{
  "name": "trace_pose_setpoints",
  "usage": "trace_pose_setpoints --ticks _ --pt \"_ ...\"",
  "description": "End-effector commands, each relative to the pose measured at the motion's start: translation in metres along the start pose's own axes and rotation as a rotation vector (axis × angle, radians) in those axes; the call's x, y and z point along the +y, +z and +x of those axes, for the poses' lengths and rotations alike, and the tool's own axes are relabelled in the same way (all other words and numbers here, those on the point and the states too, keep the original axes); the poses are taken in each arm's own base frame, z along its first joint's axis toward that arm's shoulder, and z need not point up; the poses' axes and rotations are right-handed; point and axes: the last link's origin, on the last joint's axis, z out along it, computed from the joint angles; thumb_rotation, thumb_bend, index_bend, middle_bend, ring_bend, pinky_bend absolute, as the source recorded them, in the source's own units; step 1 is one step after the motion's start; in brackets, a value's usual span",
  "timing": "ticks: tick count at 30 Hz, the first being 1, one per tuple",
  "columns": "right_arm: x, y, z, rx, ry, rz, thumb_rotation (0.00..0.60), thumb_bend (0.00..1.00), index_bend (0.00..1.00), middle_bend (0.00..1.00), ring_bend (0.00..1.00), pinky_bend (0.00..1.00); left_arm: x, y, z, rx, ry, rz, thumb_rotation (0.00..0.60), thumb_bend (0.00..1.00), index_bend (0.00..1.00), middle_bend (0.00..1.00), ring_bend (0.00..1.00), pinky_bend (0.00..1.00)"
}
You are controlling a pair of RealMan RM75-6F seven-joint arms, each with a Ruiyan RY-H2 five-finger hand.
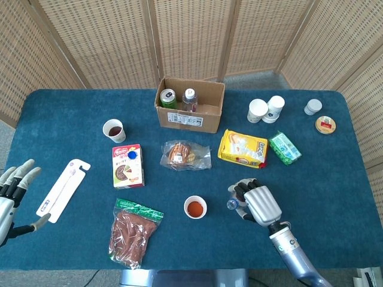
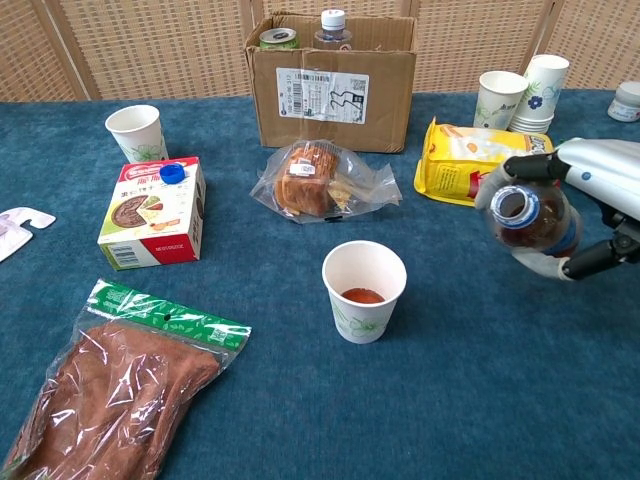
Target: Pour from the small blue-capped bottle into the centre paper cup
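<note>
My right hand [image 1: 258, 204] [image 2: 590, 205] grips a small bottle [image 2: 527, 217] [image 1: 234, 204] of dark liquid with its cap off. The bottle is tipped on its side, its open blue-ringed mouth facing left toward the centre paper cup [image 2: 364, 290] [image 1: 195, 207]. That cup stands upright with reddish-brown liquid at its bottom, a short way left of the bottle mouth. A blue cap [image 2: 172, 173] [image 1: 132, 155] lies on the snack box [image 2: 152, 212]. At the left table edge my left hand [image 1: 13, 191] hangs with fingers spread, holding nothing.
A cardboard box [image 2: 331, 80] with a can and a bottle stands at the back. A bread bag [image 2: 324, 182], yellow snack bag [image 2: 475, 162], pack of brown cloth, another filled cup [image 2: 137, 132], stacked cups [image 2: 523, 92] and a toothbrush pack [image 1: 61, 189] lie around.
</note>
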Motion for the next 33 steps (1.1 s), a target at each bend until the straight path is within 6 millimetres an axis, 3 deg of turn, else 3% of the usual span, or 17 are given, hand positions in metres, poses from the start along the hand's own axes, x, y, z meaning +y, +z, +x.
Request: trace_pose_setpoints --ticks 1,33 --pt "-0.001 0.002 0.0 0.006 -0.016 -0.006 0.6 0.89 0.46 0.59 0.27 0.77 0.0 0.0 0.0 0.0 0.0 0.0 0.6 0.25 0.0 0.0 0.0 0.0" --pt "-0.016 0.016 -0.01 0.063 -0.245 -0.017 0.6 0.9 0.46 0.59 0.28 0.77 -0.001 0.001 -0.001 -0.004 0.005 0.005 0.6 0.25 0.0 0.0 0.0 0.0"
